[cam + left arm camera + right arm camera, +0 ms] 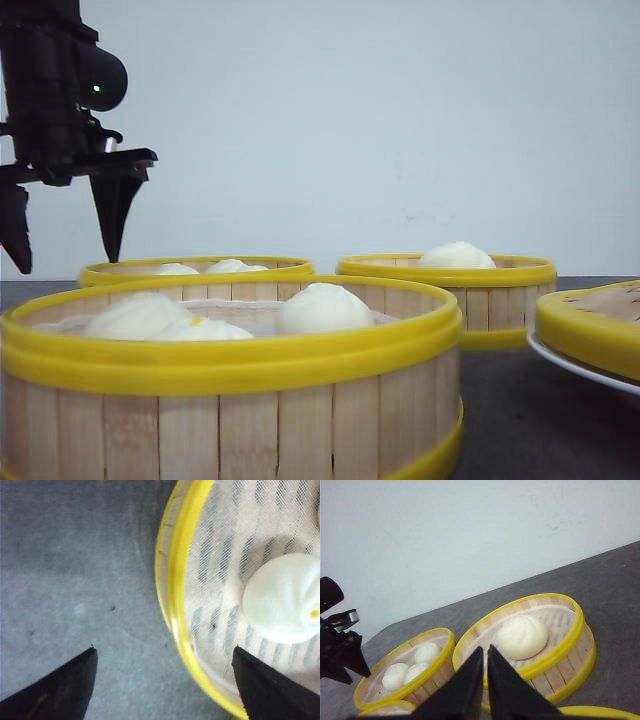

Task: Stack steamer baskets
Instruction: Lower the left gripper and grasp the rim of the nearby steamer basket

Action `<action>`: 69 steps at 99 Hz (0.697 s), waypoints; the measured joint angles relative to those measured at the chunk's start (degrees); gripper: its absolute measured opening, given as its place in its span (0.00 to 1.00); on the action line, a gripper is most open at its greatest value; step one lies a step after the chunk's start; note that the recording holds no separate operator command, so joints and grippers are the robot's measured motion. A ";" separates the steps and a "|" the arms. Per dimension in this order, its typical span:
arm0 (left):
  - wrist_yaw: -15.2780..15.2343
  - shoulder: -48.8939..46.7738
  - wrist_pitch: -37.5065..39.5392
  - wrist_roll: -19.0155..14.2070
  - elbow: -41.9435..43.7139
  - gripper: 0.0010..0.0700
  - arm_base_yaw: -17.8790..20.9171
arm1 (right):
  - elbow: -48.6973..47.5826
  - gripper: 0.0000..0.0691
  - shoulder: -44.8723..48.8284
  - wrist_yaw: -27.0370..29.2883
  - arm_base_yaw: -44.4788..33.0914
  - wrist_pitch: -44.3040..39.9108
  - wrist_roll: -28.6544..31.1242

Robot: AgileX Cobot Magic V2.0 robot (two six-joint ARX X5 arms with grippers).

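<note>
Three steamer baskets hold white buns: a near one [230, 400], a back-left one [195, 268] and a back-right one [450, 275]. My left gripper [65, 250] hangs open above the table's left side, over the left edge of the baskets. In the left wrist view, the left gripper [163, 649] straddles a basket's yellow rim [172, 580], one finger over the grey table and the other over the cloth liner near a bun [285, 597]. My right gripper [485, 651] is shut on nothing and points at the one-bun basket [530, 640], beside the three-bun basket [405, 665].
A flat yellow-rimmed lid [590, 325] lies on a white plate [570, 368] at the right edge. The table is grey [520, 420] and a pale wall stands behind it. The lid's rim [600, 711] shows low in the right wrist view.
</note>
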 joint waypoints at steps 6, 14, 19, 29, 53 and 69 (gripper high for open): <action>-0.15 0.20 1.20 0.00 0.00 0.72 0.02 | 0.00 0.01 0.00 0.00 0.00 0.00 0.00; -1.75 0.35 1.88 0.00 0.00 0.61 0.02 | 0.00 0.01 0.00 0.00 0.00 0.00 0.00; -3.28 0.52 2.01 0.00 0.00 0.52 0.02 | 0.00 0.01 0.00 -0.02 0.00 0.00 0.00; -4.15 0.98 3.76 0.00 0.00 0.45 0.07 | 0.00 0.01 0.00 0.00 0.00 -0.04 0.00; -4.17 1.20 7.65 0.00 0.00 0.43 0.00 | 0.00 0.01 0.00 0.20 0.00 -3.74 0.00; -4.15 3.67 7.39 0.00 0.00 0.43 -0.22 | 0.00 0.01 0.00 0.20 0.00 -4.70 0.00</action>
